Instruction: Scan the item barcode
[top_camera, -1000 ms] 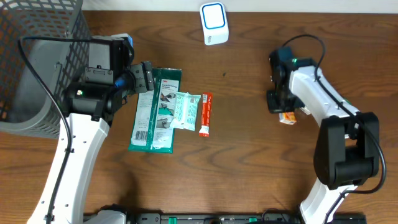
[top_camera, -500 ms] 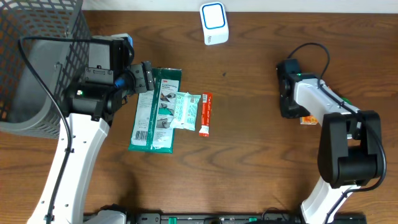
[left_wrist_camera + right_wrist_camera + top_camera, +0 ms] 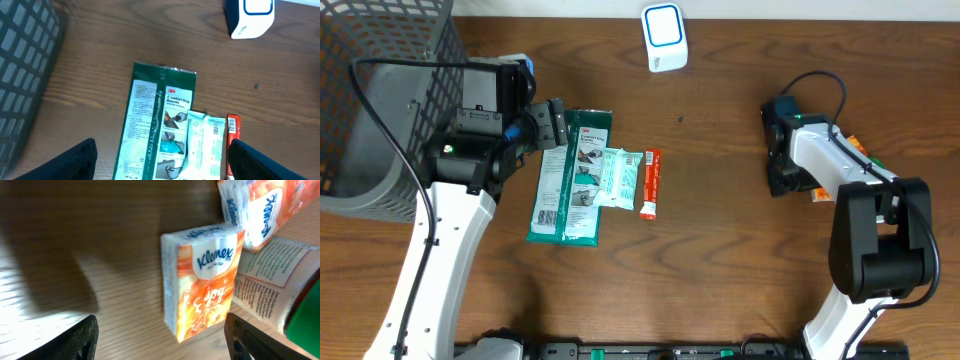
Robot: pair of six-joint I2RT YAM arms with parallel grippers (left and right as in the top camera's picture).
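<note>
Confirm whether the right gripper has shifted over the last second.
Yes. Judged against the white scanner, the right gripper has slid rightward and slightly down the overhead view, ending farther from it.

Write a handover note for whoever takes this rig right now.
Left fingers: open, empty, over the green glove pack.
Right fingers: open, above an orange tissue pack lying on the table, a second tissue pack beside it.
Scanner: far edge, centre.
Done: the right-side pile looks scanned, but I can't confirm.
Left: glove pack, white packet and red stick.
</note>
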